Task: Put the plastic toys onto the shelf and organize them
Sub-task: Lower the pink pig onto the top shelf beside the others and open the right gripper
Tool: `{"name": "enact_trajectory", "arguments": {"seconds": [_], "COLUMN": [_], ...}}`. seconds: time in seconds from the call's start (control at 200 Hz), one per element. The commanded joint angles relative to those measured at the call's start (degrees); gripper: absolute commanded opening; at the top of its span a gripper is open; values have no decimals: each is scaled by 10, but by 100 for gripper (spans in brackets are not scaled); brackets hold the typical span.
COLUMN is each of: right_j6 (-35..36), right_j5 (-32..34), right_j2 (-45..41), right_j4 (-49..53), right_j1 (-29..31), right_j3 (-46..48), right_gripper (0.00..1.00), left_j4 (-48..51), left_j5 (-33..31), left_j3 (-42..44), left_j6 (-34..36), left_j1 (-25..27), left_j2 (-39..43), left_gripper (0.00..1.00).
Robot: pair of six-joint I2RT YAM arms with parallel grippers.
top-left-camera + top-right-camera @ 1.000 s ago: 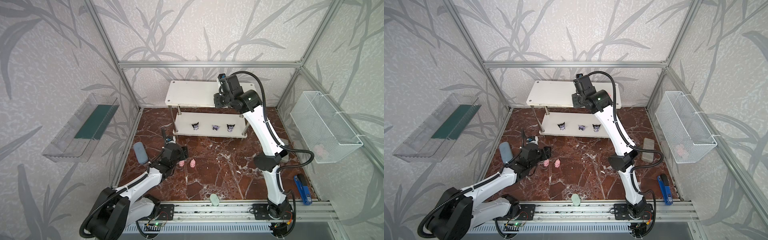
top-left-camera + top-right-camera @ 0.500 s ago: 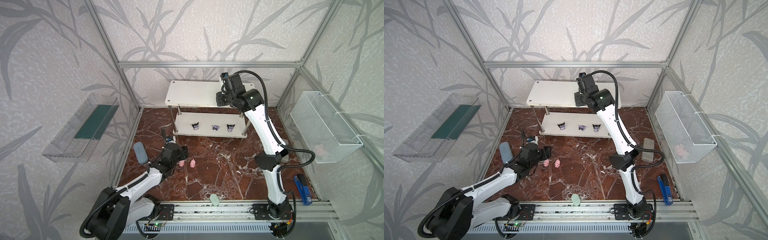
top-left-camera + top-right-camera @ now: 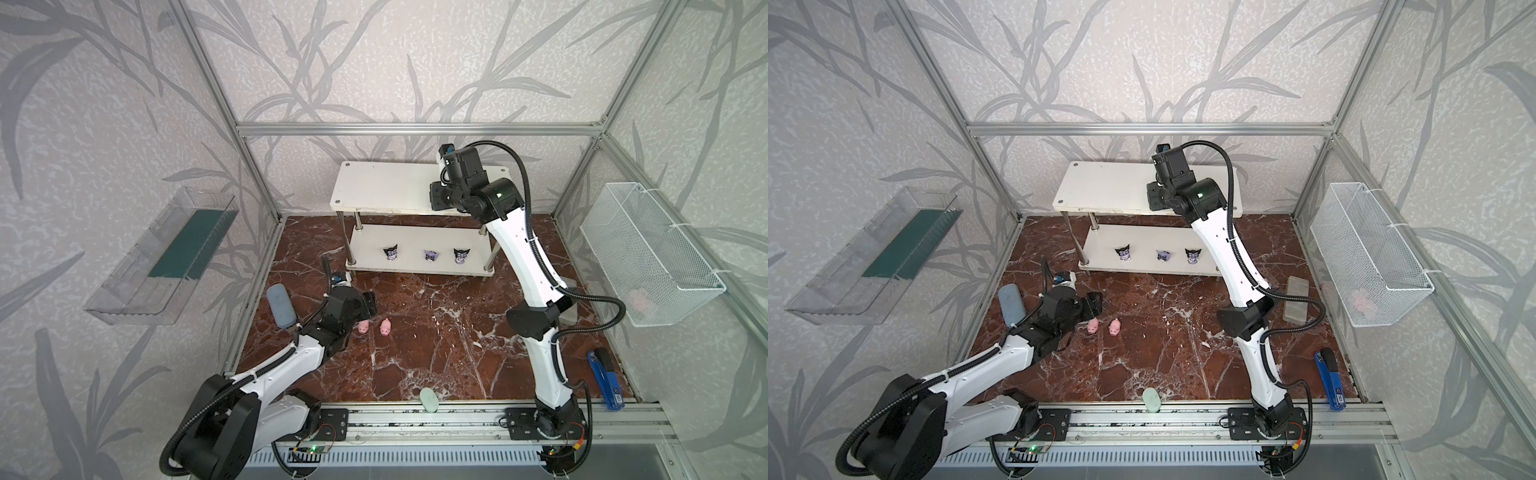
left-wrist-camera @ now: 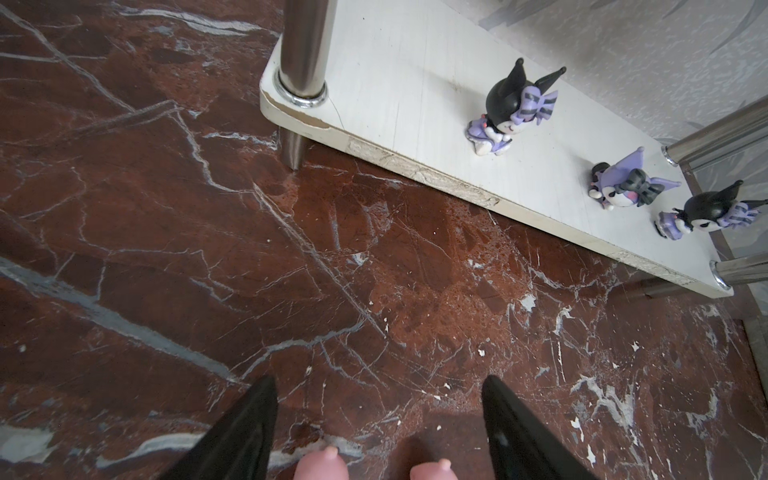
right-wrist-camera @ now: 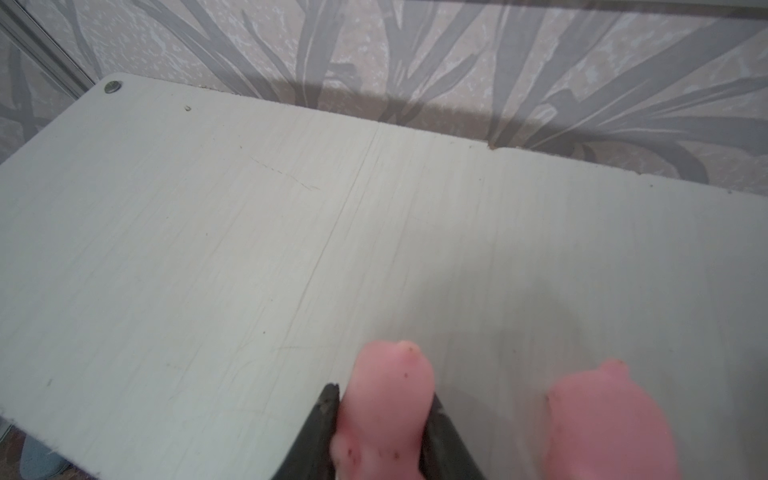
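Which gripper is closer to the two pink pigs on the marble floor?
Left. The left gripper is open right beside the pink pigs, low over the floor. The right gripper is far off, above the top board of the shelf, shut on another pig.

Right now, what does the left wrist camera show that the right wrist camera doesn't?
Only the left wrist view: three black-and-purple figurines on the lower board of the shelf, the marble floor, and the left fingers spread apart, with two pink pigs peeking in between them.
Only the right wrist view: the top board, and the right fingers closed on a pink pig, another pig beside it.
Both: the white shelf, pink pigs, the leaf-patterned wall.
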State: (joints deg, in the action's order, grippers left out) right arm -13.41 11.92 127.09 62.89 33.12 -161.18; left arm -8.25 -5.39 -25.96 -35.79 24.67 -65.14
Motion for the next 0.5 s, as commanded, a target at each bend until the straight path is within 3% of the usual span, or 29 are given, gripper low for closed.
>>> {"name": "enact_trajectory", "arguments": {"seconds": [0.0, 0.26, 0.495], "right_j6": [8, 5, 6], "right_j5": [-7, -9, -11], "right_j2": [17, 23, 17], "right_j4": [-7, -5, -14], "right_j1": [-5, -7, -9], "right_j3": [-13, -14, -16], "right_gripper": [33, 34, 44], "left_j4": [-8, -10, -14], "left_j5": [0, 3, 6], "left_j3": [7, 6, 3], "left_j6": [-3, -2, -3], "left_j1": [-4, -5, -7], "left_j2": [-4, -10, -17], "left_gripper": [76, 76, 76]}}
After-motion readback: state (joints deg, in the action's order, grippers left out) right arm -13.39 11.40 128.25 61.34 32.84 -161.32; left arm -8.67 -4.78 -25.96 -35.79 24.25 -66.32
